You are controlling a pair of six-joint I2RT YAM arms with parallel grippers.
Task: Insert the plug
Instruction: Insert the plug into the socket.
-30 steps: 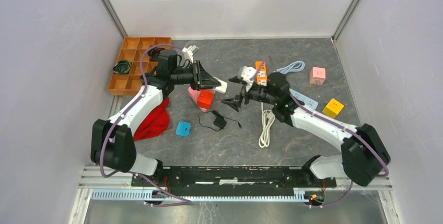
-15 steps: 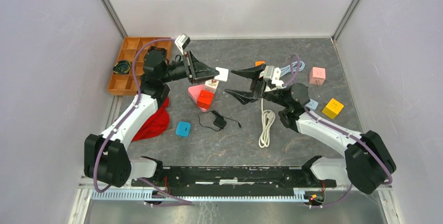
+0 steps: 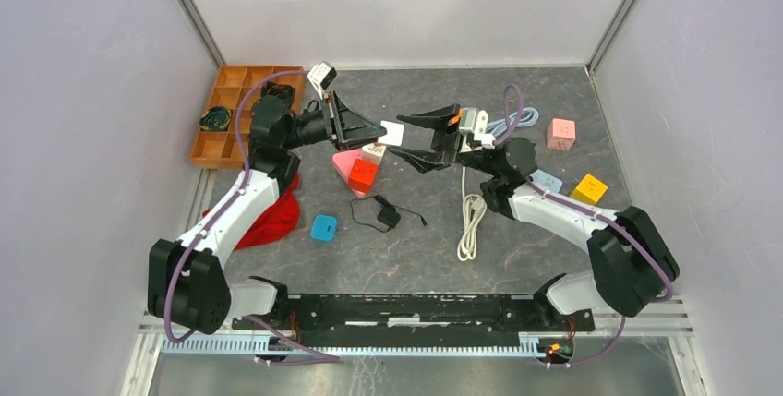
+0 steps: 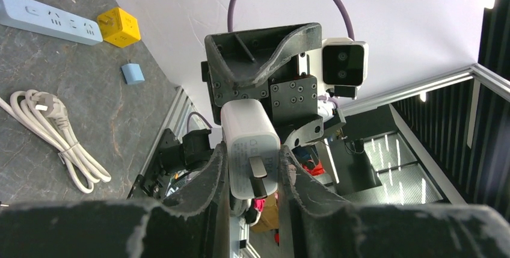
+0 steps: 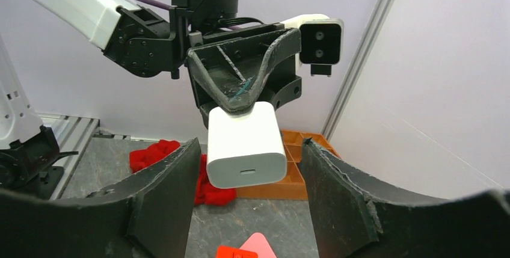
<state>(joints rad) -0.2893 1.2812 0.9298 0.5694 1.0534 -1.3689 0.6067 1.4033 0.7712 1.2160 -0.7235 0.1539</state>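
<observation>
Left wrist view gives me my clearest read. The left gripper (image 4: 251,177) is pinching the white plug (image 4: 252,150) between its two fingers, and the plug's body sticks out past the fingertips. A grey metal tab shows on the face turned to the lens. Straight ahead of this gripper, the right gripper (image 4: 264,59) faces back at it.

From the right wrist, the right gripper (image 5: 246,204) has its fingers spread wide. The plug (image 5: 245,144) sits ahead of them and centred on the gap, with open space on either side. A small slot shows in its end face. The left gripper (image 5: 240,86) is clamped on the plug's far end.

In the top view, both grippers are raised off the table tip to tip, with the plug (image 3: 391,132) just off the right gripper (image 3: 417,138). The pale blue power strip (image 4: 51,18) lies on the table well behind the right gripper. A yellow cube (image 4: 119,26) sits just beside it.
</observation>
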